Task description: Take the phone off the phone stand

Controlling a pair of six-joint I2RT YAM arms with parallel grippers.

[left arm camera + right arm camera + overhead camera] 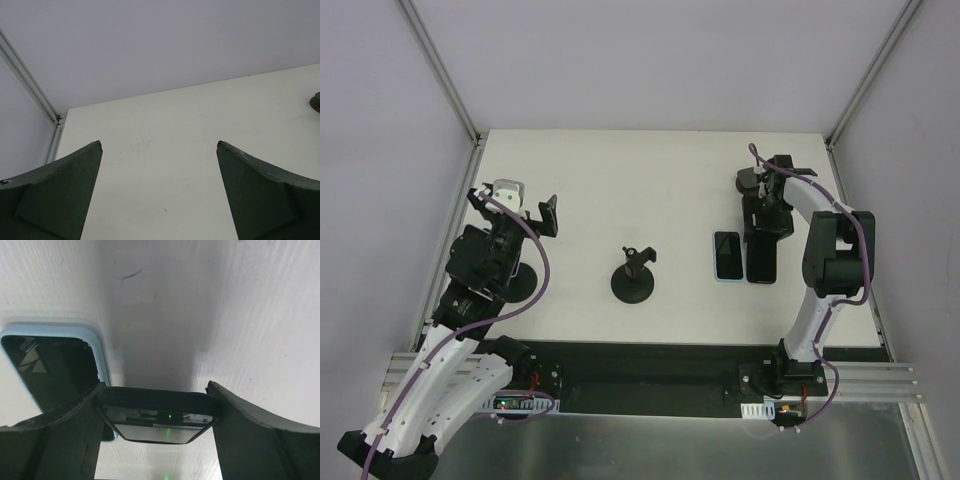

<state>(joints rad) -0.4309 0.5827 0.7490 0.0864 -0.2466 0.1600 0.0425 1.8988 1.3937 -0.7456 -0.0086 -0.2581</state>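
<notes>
**A:** How far along does the job look?

**B:** Nearly done, by the look of it. The phone stand [635, 276] sits bare in the middle of the table [620, 180], nothing in its cradle. The black phone [160, 417] is well off to the right of it, flat and low over the table, though the views do not show whether it rests on the surface.

**A:** Who has hold of it?

**B:** The right gripper [156, 395]. Its two fingers press against the phone's long sides, closed only as far as the phone's width. The left gripper [159, 150] hangs over the left of the table, spread wide with nothing between its fingers.

**A:** So what is left?

**B:** Probably just letting go and backing off, if the phone is down.

**A:** And the look of things?

**B:** The phone is a glossy slab with rounded corners, and its glass reflects a small green light. Just beside it lies a blue-cased phone [727, 256], dark screen up, with a soft pale rim. The stand is matt black, with a round flat base and a short stem carrying a small forked clip. The table is white with a faint ribbed grain, and the fingers are dull, dark wedges.
</notes>
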